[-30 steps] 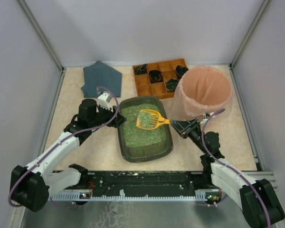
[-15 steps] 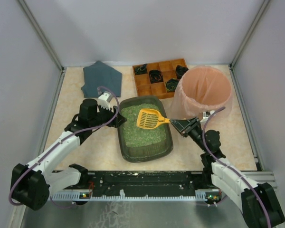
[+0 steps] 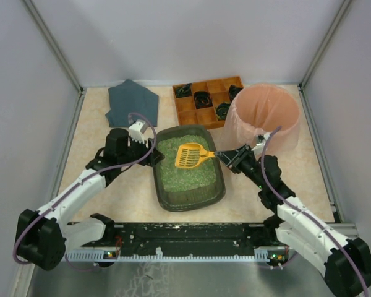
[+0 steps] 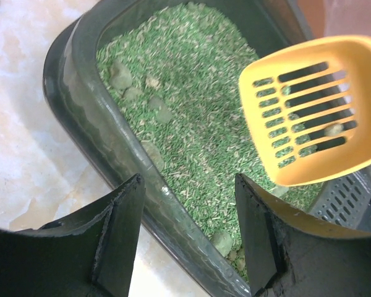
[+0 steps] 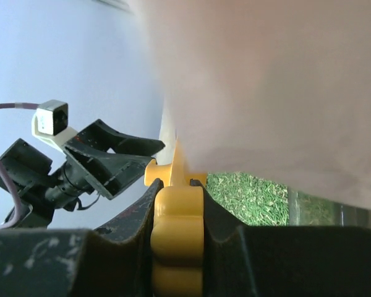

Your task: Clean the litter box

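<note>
Glossy translucent plastic litter box (image 4: 80, 124) holds rough granular litter (image 4: 191, 93).

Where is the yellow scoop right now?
Top external view: the yellow scoop is centre-right, its handle clamped in the right gripper, its slotted head over the middle of the litter box, just left of the pink bin.

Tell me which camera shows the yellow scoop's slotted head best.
The left wrist view: the yellow scoop fills its upper right, with every slot clear. The top external view shows it small above the litter box. The right wrist view shows only its handle, clamped in the right gripper.
</note>
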Available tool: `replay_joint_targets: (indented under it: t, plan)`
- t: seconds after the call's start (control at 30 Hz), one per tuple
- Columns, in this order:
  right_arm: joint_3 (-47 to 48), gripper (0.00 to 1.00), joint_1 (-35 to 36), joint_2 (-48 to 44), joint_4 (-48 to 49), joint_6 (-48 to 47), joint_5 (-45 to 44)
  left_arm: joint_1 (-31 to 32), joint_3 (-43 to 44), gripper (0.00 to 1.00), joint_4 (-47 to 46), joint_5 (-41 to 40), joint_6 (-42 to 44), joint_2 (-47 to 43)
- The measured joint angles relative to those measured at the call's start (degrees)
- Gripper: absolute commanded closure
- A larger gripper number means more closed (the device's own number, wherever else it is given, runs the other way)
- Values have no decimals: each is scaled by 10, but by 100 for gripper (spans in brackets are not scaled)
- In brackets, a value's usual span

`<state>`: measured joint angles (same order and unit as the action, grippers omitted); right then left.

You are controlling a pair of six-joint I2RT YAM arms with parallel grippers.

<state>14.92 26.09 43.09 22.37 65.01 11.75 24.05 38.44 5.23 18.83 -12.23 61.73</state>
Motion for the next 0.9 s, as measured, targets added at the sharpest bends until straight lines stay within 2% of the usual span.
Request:
replay_joint_targets:
  t: [0.23,0.37,0.5,0.73,0.9]
  plan:
    - [102,100,73,50,-132,-45,-114,-1,13,39,31,-19,0,43]
    - [118,100,114,68,-168,-61,-158,-1,15,39,42,-19,0,46]
    - [117,100,120,59,-194,-63,-198,-1,16,39,43,-21,0,45]
    - [55,100,121,-84,-191,-60,-245,-1,17,38,43,-22,0,45]
    - [46,100,127,-137,-190,-71,-247,-2,17,38,43,-22,0,45]
